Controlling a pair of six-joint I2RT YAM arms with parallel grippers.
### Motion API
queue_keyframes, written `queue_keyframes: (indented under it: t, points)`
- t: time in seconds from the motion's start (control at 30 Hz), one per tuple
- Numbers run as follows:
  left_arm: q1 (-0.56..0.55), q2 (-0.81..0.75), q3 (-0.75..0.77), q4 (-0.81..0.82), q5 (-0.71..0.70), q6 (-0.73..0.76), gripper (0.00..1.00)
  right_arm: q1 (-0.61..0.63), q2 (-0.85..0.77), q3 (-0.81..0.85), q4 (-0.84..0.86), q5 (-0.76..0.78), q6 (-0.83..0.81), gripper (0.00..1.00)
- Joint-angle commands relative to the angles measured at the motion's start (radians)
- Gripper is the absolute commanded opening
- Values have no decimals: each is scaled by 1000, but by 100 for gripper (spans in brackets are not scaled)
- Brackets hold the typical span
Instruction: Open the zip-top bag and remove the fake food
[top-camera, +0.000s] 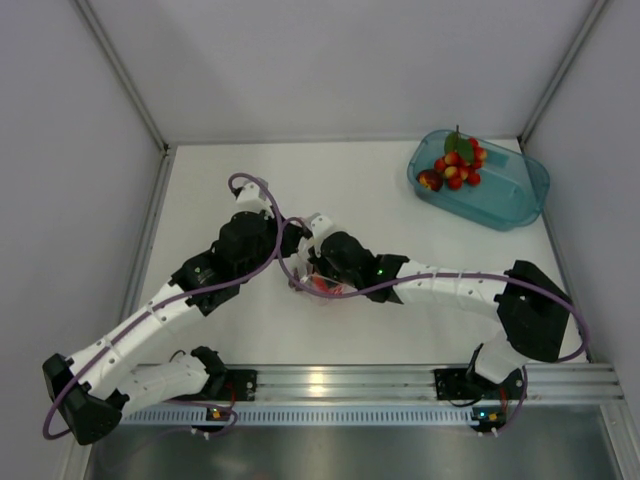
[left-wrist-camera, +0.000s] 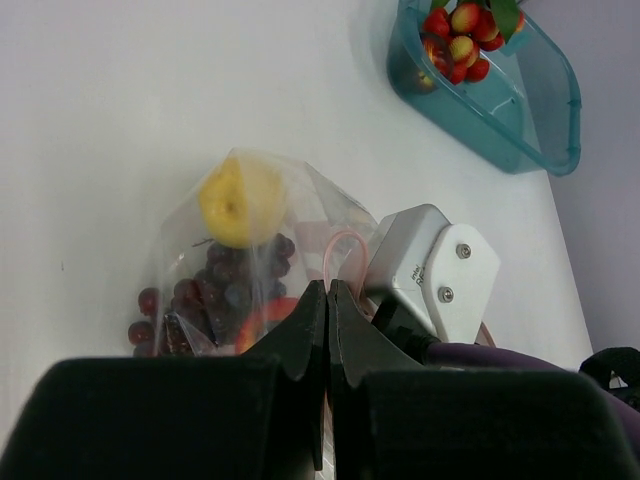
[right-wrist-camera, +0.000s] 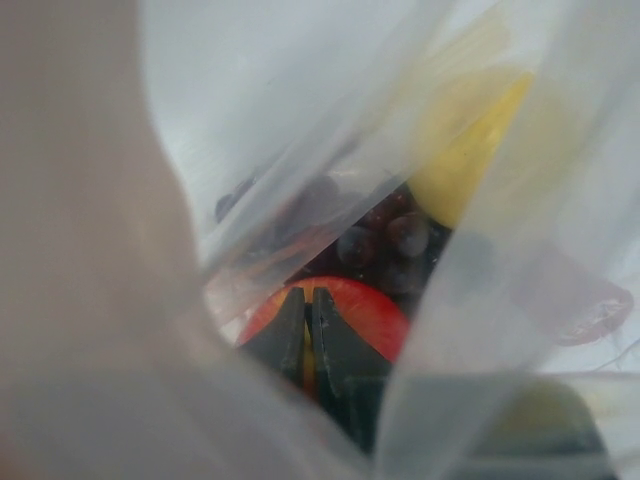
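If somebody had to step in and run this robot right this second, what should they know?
Left gripper: shut, pinching the edge of the zip-top bag at mid-table.
Right gripper: shut, reached inside the open bag, tips at the red apple; whether it grips anything is unclear.
In the bag: apple, lemon, grape bunch.
Done: bag opened; berries lie in the teal tub.
Left: take out apple, lemon and grapes.

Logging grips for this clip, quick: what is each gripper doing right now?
Left gripper: shut, pinching the zip-top bag's edge.
Right gripper: shut inside the bag, at the red apple; a grip on it cannot be told.
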Motion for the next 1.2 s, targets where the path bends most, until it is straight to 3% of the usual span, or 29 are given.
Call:
queue_keyframes:
  t: [0.0,0.67,1.17]
  points:
    - [-5,2,4,44,26,6,0,6,-10,-17,59,4,-33,0]
    - [-5,8,15,46,55,0,0,6,-348,-143,234,42,-16,0]
    - [-5,37,18,44,36,1,0,-3,-574,1,168,66,-17,0]
